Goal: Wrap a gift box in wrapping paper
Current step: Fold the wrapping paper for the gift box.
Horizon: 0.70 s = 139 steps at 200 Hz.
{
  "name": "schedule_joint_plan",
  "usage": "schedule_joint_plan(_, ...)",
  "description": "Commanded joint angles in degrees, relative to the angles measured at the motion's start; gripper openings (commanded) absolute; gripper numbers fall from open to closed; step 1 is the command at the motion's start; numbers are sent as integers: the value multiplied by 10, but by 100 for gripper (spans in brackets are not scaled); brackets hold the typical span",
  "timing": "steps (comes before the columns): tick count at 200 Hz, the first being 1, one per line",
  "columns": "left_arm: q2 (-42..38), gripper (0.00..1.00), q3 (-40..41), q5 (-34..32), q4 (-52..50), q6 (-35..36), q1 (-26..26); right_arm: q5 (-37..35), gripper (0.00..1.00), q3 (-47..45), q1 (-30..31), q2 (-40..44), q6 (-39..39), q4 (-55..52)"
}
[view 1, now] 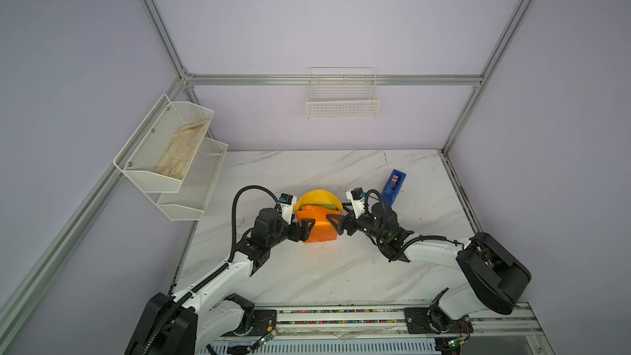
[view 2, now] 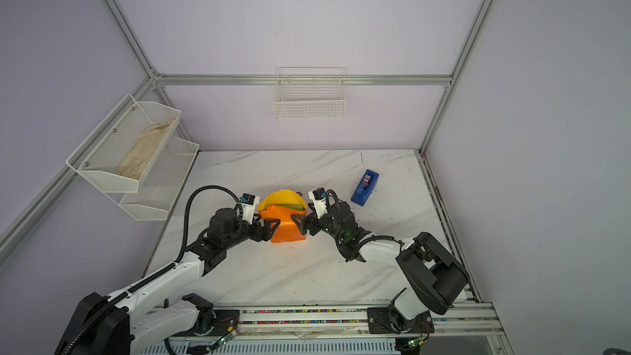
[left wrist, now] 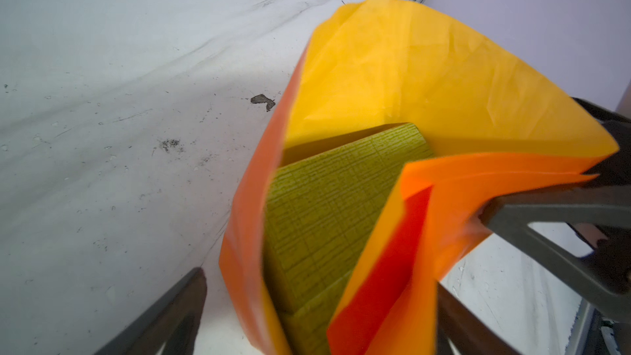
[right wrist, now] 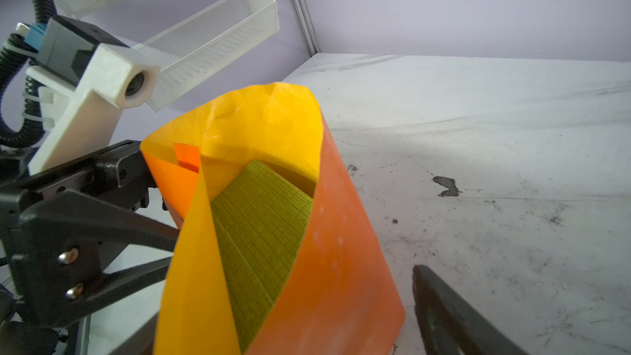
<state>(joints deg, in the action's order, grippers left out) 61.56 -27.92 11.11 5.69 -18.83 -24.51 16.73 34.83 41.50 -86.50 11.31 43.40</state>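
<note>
Table (view 1: 307,278) edges, both top views: walls and frame rails close the back and both sides, and a rail runs along the bottom of the frame. Open marble is seen below the bundle at frame centre and above it. A blue tape dispenser (view 1: 393,186) stands right of centre, just beside the right arm's wrist. A mesh shelf (view 1: 167,152) with a cloth (view 1: 181,155) is hung at left, and a wire basket (view 1: 342,97) at upper centre.

At centre the wrapping paper (view 1: 319,230) is curled up around the gift box (view 1: 322,207); only a green strip of the box is shown at the open top. The left gripper (view 1: 306,231) and right gripper (view 1: 336,224) are set at the bundle's left and right ends, jaws spread wide.

Left wrist view: the wrapping paper (left wrist: 426,80) is seen as an open sleeve, yellow inside and orange outside, with the gift box (left wrist: 324,206) sunk in it. The left gripper (left wrist: 317,293) straddles the sleeve's end. One of its fingers (left wrist: 177,309) is held clear of the orange wall, with bare table between. The other is partly hidden behind the folded flaps, so contact cannot be told. One of the right gripper's fingers (left wrist: 546,240) is laid against the far flaps.

Right wrist view: the gift box (right wrist: 263,220) is shown between yellow and orange walls of wrapping paper (right wrist: 341,251). One of the right gripper's fingers (right wrist: 454,312) is held clear of the orange wall; the other is hidden. The left gripper's fingers (right wrist: 146,227) are met at the opposite end. Bare table with a dark stain (right wrist: 447,186) is seen beyond.
</note>
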Motion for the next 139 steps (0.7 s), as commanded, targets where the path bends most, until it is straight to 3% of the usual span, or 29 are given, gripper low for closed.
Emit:
schedule_joint_plan(1,2,90,-54,-45,31,11,-4,-10,90,10,3,-7,9,-16)
schedule_joint_plan(86,54,81,-58,-51,26,-6,-10,-33,90,15,14,-9,36,-48)
schedule_joint_plan(139,31,87,-62,-42,32,8,-11,-92,87,27,24,6,74,-64)
